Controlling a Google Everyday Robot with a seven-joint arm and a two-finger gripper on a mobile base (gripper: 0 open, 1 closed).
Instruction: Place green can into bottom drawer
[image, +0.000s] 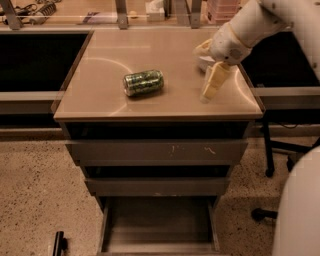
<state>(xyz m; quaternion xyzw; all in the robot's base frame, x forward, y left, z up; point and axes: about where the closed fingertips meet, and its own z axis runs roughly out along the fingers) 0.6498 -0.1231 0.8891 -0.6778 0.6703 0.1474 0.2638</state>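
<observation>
Camera view: green can lies apart from pincer over cabinet top, grip unclear.

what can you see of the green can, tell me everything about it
The green can is a small drink can with a dark green and pale patterned label and shiny silver ends. It lies on its side on the cabinet top, left of the middle, its long axis running roughly left to right. It looks intact. Only the top touches it. The gripper hangs over the right part of the top, well apart from the can. The bottom drawer stands open below.
</observation>
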